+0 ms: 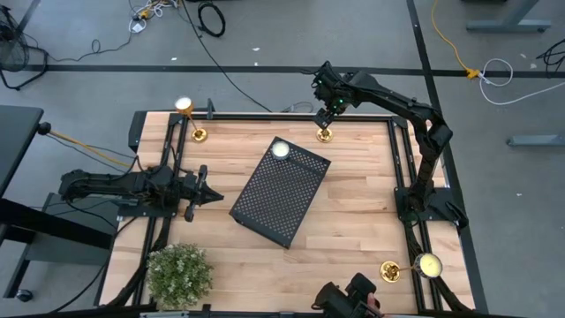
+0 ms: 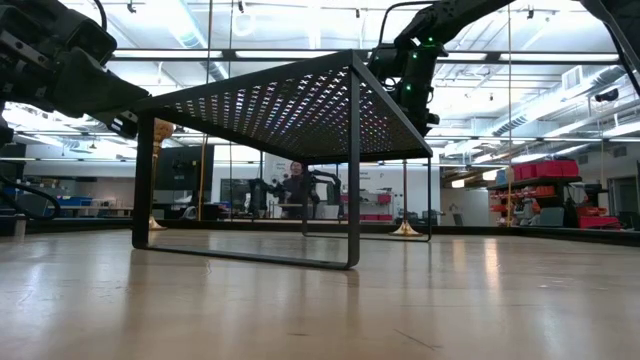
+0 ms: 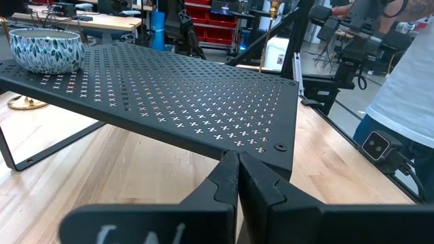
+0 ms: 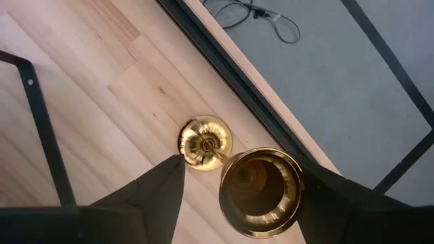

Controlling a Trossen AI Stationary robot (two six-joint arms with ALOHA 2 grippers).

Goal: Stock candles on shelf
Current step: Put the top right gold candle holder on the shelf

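— Starting at the tabletop's (image 1: 353,221) left edge: what's there?
— The left gripper (image 1: 212,195), fingers clenched on nothing, tips aimed at the shelf (image 1: 281,191). A bushy green plant (image 1: 180,273) sits in the near-left corner, and one candlestick (image 1: 198,132) stands at the far-left corner.

— And the shelf?
— Black perforated metal, set at an angle mid-table on pale wood planks. A patterned bowl-like piece (image 3: 46,49) rests on its far corner.

— Further right?
— The right gripper (image 1: 328,110) hangs over the far edge, fingers spread on either side of a second candlestick (image 4: 234,169) without closing; its brass base (image 4: 205,141) is on the wood beside the table's black frame. The third candlestick (image 1: 391,270) stands at the near-right corner.

— The room?
— Grey floor with cables around the table; beyond it, bright ceiling lights, red bins on racks, and a person (image 2: 294,187) far back
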